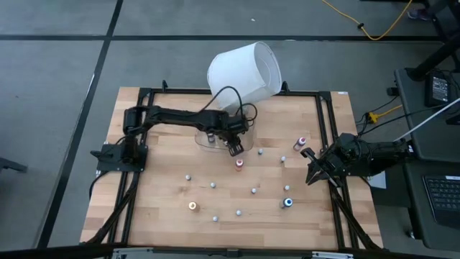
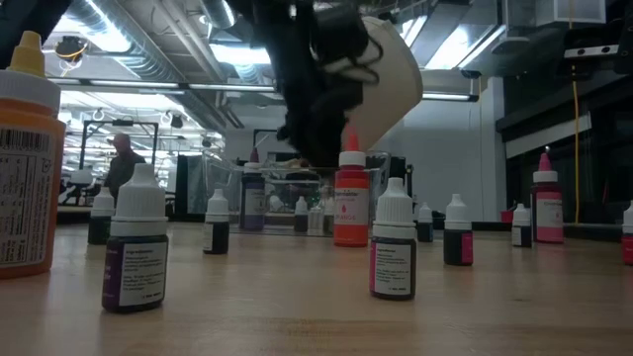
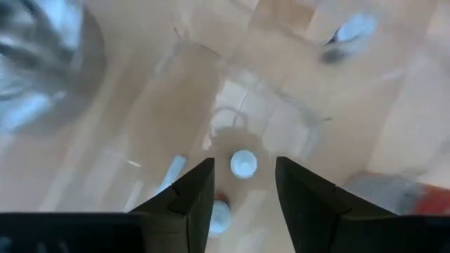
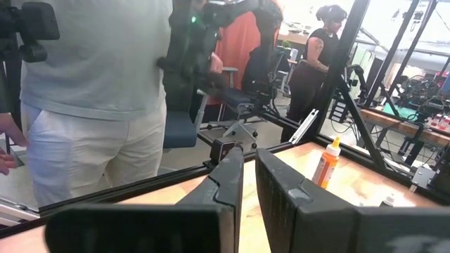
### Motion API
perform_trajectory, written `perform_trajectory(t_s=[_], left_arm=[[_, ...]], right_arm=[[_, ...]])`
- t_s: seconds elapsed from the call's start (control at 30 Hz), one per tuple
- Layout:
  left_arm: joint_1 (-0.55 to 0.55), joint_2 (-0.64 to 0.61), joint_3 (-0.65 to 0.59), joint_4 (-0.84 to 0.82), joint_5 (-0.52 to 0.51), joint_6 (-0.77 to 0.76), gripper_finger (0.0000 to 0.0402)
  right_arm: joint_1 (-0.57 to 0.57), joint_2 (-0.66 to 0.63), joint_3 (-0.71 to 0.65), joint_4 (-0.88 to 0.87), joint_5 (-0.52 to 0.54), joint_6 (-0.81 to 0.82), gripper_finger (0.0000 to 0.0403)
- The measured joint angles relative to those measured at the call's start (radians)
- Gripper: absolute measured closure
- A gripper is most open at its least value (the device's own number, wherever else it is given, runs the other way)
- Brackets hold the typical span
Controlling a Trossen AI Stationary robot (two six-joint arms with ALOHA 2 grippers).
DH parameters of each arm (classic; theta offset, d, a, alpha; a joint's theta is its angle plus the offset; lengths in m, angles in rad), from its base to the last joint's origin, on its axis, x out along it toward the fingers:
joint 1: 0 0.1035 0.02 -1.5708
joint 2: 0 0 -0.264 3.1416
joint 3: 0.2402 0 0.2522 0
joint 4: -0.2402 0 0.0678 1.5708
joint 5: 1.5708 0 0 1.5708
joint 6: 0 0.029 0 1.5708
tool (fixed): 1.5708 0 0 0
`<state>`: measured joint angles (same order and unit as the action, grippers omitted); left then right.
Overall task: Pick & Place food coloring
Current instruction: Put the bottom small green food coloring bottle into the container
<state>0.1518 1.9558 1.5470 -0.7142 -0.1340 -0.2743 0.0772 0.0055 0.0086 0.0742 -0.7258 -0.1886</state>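
The food coloring is a scatter of tiny bottles standing on the wooden table: a red-capped one (image 1: 239,163) (image 2: 349,203), a pink one (image 1: 302,142), a blue one (image 1: 288,203), an orange one (image 1: 192,206) and several whitish ones. More stand in the clear tray (image 1: 207,138) (image 2: 297,193). My left gripper (image 1: 236,149) (image 3: 244,190) hovers open at the tray's right end, pointing down. A white-capped bottle (image 3: 243,164) shows below, between its fingertips, untouched. My right gripper (image 1: 309,167) (image 4: 249,176) waits at the table's right edge, with a narrow gap between its fingers.
A big white lampshade (image 1: 244,70) lies tipped at the far edge, just behind the tray. A large orange-labelled bottle (image 2: 28,158) stands close to the low camera. Black frame rails (image 1: 325,137) run along the table's sides. People stand beyond the table (image 4: 98,91).
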Motion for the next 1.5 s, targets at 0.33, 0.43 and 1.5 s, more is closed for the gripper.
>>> perform_trajectory(t_s=[0.33, 0.43, 1.5], left_arm=[[-0.017, -0.156, 0.129, -0.156, -0.015, -0.041, 0.0258], [-0.046, -0.226, 0.135, -0.219, -0.033, -0.095, 0.0261], [-0.673, -0.559, -0.462, -0.401, -0.223, -0.862, 0.0267]], right_arm=[[0.0, 0.0, 0.0, 0.0, 0.0, 0.0, 0.0359], [0.0, 0.0, 0.0, 0.0, 0.0, 0.0, 0.0359], [0.0, 0.0, 0.0, 0.0, 0.0, 0.0, 0.0359]])
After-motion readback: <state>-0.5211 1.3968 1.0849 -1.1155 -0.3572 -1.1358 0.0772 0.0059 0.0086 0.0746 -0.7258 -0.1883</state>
